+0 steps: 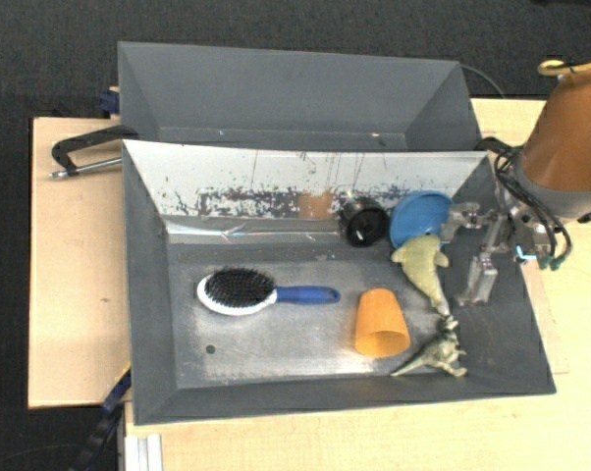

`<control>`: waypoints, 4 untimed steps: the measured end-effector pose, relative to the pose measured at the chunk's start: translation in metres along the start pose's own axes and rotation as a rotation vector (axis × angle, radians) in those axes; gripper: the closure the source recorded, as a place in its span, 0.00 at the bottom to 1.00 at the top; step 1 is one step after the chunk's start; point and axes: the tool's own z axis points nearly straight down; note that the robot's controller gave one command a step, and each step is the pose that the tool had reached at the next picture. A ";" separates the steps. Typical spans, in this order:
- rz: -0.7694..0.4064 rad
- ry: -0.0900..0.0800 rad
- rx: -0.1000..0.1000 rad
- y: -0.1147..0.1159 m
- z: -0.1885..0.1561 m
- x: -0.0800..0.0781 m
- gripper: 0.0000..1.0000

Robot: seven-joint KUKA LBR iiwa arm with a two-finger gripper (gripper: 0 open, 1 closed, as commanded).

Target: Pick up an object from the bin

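My gripper (480, 285) hangs over the right side of the bin, above the sloped right wall. Just to its left lies a pale yellow-green soft toy fish (423, 263); nothing shows in the gripper. A blue round bowl (419, 217) leans at the back right, up and to the left of the gripper. In the front right corner, below the gripper, a small olive toy dinosaur (437, 354) lies on the floor. An orange cup (379, 323) lies on its side left of the dinosaur.
A hairbrush (248, 291) with a white head, black bristles and a blue handle lies mid-floor on the left. A black round thing (365, 226) sits at the back wall beside the bowl. The arm with its orange cover comes in from the right.
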 end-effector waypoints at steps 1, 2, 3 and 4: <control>-0.217 -0.001 -0.003 0.090 0.097 0.005 0.00; -0.207 -0.002 -0.001 0.128 0.115 0.042 0.00; -0.205 -0.007 0.001 0.126 0.114 0.039 1.00; -0.636 -0.013 0.008 0.039 -0.008 0.047 1.00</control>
